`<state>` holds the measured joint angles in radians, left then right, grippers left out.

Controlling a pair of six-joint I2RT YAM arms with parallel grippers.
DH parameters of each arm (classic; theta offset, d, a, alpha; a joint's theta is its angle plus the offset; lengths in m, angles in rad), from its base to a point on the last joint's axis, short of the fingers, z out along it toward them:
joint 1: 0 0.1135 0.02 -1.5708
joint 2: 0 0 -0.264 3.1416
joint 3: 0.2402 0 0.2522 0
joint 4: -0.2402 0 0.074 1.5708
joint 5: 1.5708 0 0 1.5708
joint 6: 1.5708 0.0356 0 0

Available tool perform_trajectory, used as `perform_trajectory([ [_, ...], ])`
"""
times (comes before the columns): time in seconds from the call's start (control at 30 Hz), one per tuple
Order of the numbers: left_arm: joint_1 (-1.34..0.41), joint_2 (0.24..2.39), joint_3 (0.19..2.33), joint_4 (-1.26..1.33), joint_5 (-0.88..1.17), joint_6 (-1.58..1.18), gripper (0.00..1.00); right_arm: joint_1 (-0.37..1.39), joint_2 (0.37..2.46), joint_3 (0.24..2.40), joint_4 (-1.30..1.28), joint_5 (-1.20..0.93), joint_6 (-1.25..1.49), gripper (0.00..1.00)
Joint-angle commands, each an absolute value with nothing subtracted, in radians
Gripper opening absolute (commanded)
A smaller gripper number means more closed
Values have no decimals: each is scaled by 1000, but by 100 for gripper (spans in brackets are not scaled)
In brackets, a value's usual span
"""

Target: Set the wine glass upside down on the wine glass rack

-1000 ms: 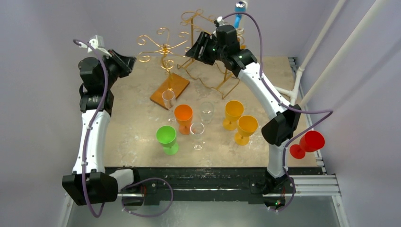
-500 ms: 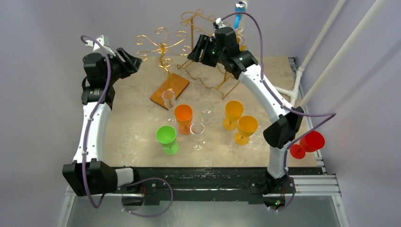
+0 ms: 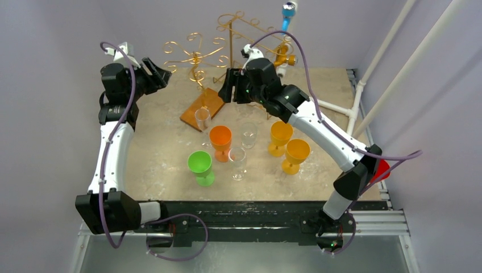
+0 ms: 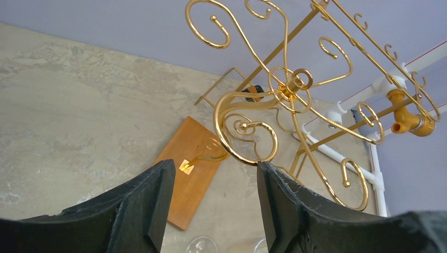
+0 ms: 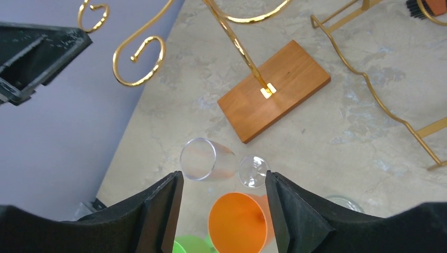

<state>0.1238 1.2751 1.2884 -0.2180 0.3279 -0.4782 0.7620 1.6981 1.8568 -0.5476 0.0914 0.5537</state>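
Several wine glasses stand on the table: clear (image 3: 202, 118), orange (image 3: 220, 139), green (image 3: 200, 166), clear (image 3: 237, 161), clear (image 3: 248, 134) and two yellow (image 3: 281, 135). The gold scroll rack (image 3: 196, 57) rises from a wooden base (image 3: 204, 108). A taller gold rack (image 3: 244, 25) stands behind it, with an amber pipe fitting beside it. My left gripper (image 3: 154, 72) is open and empty, facing the scroll rack (image 4: 253, 126). My right gripper (image 3: 227, 91) hangs open and empty above the clear glass (image 5: 203, 159) and the orange glass (image 5: 240, 219).
A red glass (image 3: 383, 168) sits on the table near its right edge, mostly hidden by my right elbow. A blue tap (image 3: 289, 14) is up by the back wall. White pipes (image 3: 364, 79) run along the right side. The wooden base (image 5: 274, 89) lies just beyond my right fingers.
My left gripper has opened and swung slightly right toward the scroll rack. My right arm has drawn away from the back rack, toward the front of the table, uncovering the amber pipe fitting there.
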Motion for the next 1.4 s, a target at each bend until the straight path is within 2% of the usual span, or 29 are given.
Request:
perform_trajectory([
  [0.0,127,1261,1338,-262,333,-453,69,835,1649,1785,-490,187,487,69],
  [0.1,128,1247,1406,-353,323,-425,93,930,1696,1786,-508,286,439,73],
  [0.17,128,1238,1444,-445,273,-421,99,966,1735,1808,-523,319,412,75],
  [0.33,140,1212,1470,-592,264,-353,100,1041,1810,1869,-488,355,311,74],
  [0.5,212,1233,1533,-717,314,-305,100,1079,1925,2043,-539,365,199,68],
  [0.63,273,1239,1573,-750,371,-260,100,1083,1999,2171,-601,370,157,66],
  [0.8,283,1272,1610,-776,310,-239,100,1082,2106,2305,-678,373,133,64],
  [1.0,306,1251,1547,-698,231,-250,96,1080,2149,2310,-686,390,130,56],
  [1.37,318,1275,1562,-733,271,-220,97,1070,2163,2245,-633,415,136,55],
])
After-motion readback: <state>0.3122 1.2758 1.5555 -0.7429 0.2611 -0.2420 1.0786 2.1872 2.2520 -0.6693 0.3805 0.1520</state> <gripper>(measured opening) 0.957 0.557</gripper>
